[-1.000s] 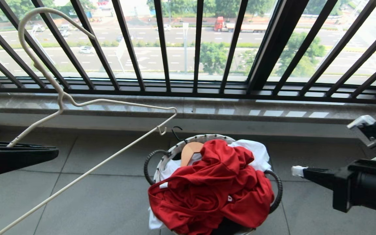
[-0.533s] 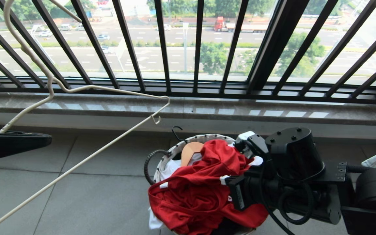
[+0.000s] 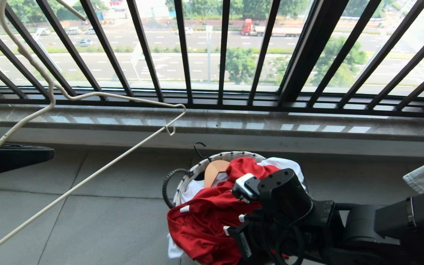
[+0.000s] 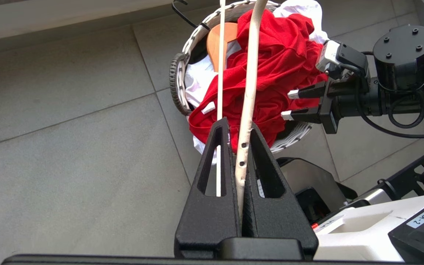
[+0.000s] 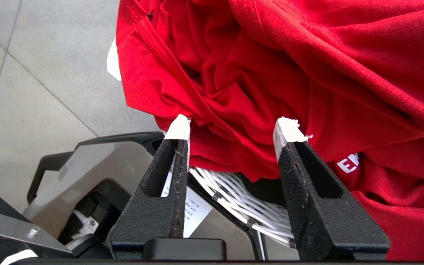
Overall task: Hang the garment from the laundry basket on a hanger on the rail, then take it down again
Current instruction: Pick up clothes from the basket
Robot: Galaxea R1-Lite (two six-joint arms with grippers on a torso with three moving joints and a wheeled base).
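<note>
Red garment (image 3: 212, 221) lies heaped in the laundry basket (image 3: 197, 170) at about 6 o'clock in the head view, over white cloth (image 3: 289, 167) and beside a wooden hanger (image 3: 214, 170). The right gripper (image 5: 234, 129) sits at its near edge with fingers (image 5: 178, 129) spread, tips just above the red folds. At 9 o'clock the left gripper (image 4: 238, 154) has its fingers pressed together on the cream hanger (image 3: 87, 96), held up before the window railing (image 3: 223, 51).
</note>
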